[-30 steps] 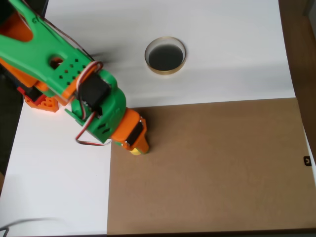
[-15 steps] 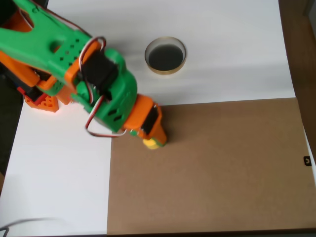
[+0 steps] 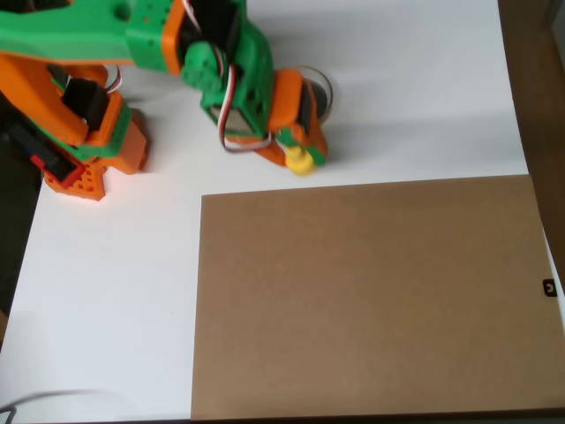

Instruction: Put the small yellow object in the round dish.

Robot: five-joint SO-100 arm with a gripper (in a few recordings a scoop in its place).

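Here, nearest the bottom of the overhead view, the brown board (image 3: 371, 300) lies bare on the white surface (image 3: 106, 300). Just above its top edge the yellow piece (image 3: 301, 161) hangs in the orange claw (image 3: 305, 152), which is clenched on it. Behind the claw the dish (image 3: 325, 91) shows as a sliver of rim and dark inside, mostly covered by the arm (image 3: 225, 62).

The piece looks short of the dish's centre, nearer its lower rim. Letting go here could drop it on the rim or outside, and so small and round a piece might bounce or roll.

Its long axis cannot be read from above; which way the knob points is unclear.
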